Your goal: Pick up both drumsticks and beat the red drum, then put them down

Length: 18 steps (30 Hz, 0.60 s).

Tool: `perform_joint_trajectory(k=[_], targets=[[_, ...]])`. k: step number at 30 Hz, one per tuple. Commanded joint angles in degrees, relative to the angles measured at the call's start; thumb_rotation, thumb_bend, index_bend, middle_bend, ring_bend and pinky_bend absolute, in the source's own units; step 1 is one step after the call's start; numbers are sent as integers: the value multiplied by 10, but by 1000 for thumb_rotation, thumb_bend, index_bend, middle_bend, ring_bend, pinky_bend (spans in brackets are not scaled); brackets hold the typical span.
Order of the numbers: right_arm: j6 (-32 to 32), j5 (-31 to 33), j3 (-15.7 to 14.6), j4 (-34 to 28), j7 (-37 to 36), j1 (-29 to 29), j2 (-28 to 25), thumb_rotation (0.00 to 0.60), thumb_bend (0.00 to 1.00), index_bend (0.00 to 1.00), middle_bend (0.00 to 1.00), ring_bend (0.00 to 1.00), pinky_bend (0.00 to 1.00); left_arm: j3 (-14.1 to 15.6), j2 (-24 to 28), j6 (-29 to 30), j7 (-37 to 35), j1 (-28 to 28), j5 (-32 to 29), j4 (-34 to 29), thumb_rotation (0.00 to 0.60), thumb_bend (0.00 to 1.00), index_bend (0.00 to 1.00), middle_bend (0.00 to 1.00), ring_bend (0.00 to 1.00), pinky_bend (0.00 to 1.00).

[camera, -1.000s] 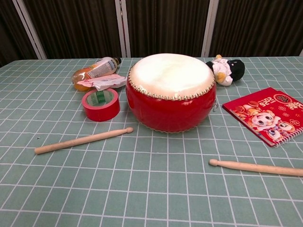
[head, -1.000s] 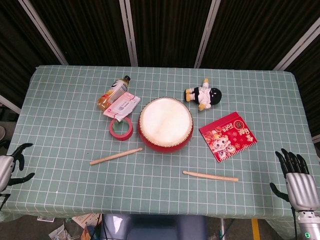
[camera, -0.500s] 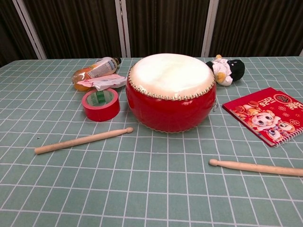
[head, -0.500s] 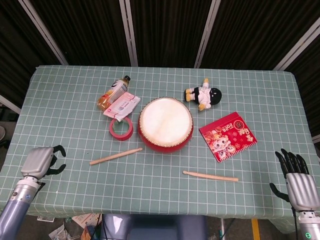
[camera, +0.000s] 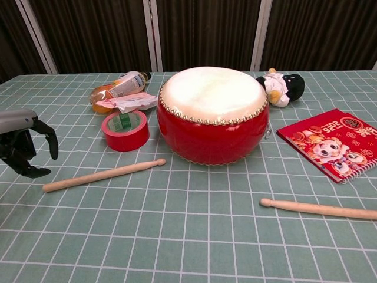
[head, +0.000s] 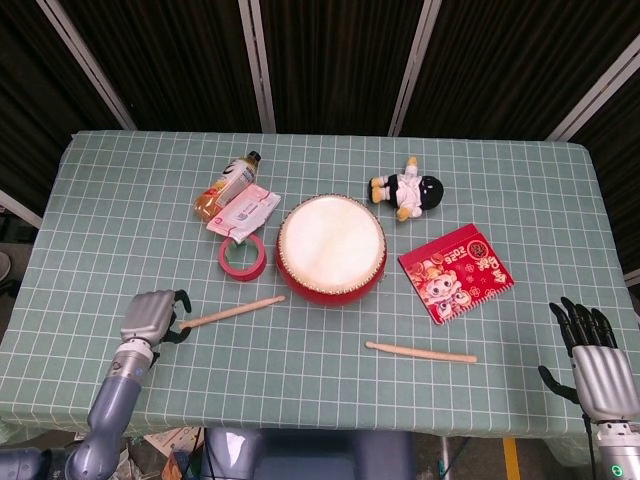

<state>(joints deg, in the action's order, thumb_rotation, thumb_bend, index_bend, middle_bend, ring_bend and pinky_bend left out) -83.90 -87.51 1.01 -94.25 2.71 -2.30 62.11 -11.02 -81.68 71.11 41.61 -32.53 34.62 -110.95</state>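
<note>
Change: the left hand [head: 152, 317] has been brought in from the table's left edge to the butt end of the left drumstick [head: 232, 313]; the right hand [head: 592, 362] is unchanged at the near right corner.
Meaning for the task: the first pick-up is judged to be in preparation; neither drumstick has been lifted, and beating and putting down remain undone.
Left fingers [camera: 48, 140]: curled downward and apart in the chest view, with nothing enclosed; contact with the stick's butt end cannot be confirmed from either view.
Right fingers [head: 581, 324]: spread apart and extended, nothing held, well apart from the right drumstick [head: 421, 352].
Left drumstick: lying flat on the table [head: 120, 220], tip pointing toward the red drum [head: 331, 248], butt end just beside the left hand.
Right drumstick: lying flat in front of the drum, between it and the near table edge.
Red drum: upright at the table's centre, untouched, beside a roll of red tape [head: 242, 257].
</note>
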Motion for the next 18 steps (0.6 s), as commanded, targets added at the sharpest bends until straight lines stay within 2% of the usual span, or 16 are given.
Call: perform_joint_trajectory(k=[1,7,18], targets=[[0,0,0,0,1,0,1,600,298,0,0,0,0,-11,-36,22,22,-22,-30,29,600,286,450,1000,1000,1000],[0,-1,0,1,-1,-1,1,600,298,0,0,0,0,-16,-78,39,39,-42,-63,67,600,286,449,1000,1000,1000],[0,-3,-1,1,-2,-1,0,600,298,0,0,0,0,-11,-123,45,51,-58,-85,113,600,286,452,1000,1000,1000]])
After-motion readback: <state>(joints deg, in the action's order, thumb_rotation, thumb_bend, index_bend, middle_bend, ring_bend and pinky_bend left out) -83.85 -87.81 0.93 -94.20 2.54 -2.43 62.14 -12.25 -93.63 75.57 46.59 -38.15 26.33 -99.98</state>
